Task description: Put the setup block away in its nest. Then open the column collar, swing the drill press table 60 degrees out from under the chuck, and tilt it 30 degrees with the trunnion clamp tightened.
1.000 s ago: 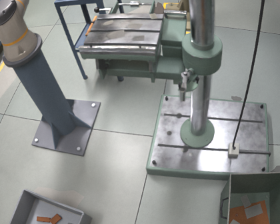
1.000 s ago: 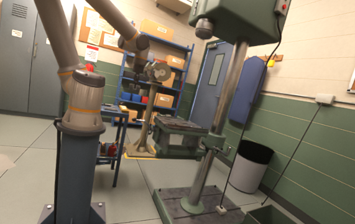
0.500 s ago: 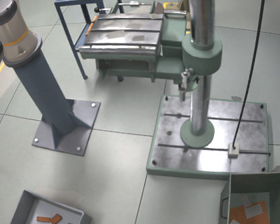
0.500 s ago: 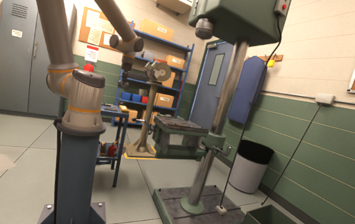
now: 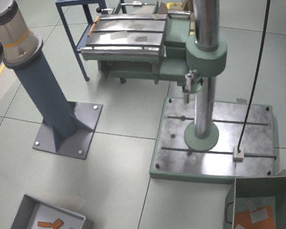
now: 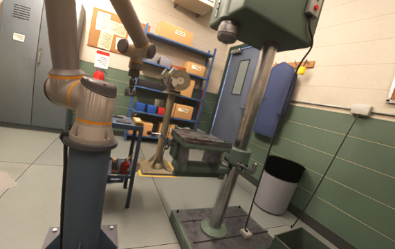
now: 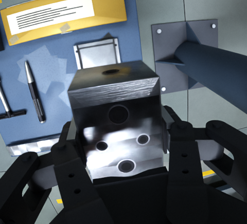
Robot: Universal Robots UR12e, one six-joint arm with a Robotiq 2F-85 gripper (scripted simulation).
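The setup block (image 7: 115,121), a dark steel block with several drilled holes, sits gripped in my gripper (image 7: 121,141), high above the blue cart (image 6: 125,122). The nest (image 7: 97,52), a shallow grey frame on the cart top, lies directly below the block. In the second side camera my gripper (image 6: 130,90) hangs well above the cart. The drill press table (image 5: 125,36) sits level beside the column (image 5: 204,53). The column collar (image 5: 206,56) carries a small handle (image 5: 189,84) on its front.
Behind the cart stand blue shelves (image 6: 173,86) with boxes and a pedestal grinder (image 6: 174,80). A yellow folder (image 7: 64,13), a pen (image 7: 34,93) and a T-handle tool (image 7: 7,105) lie on the cart top. My pedestal (image 5: 51,97) stands left of the press base (image 5: 215,141).
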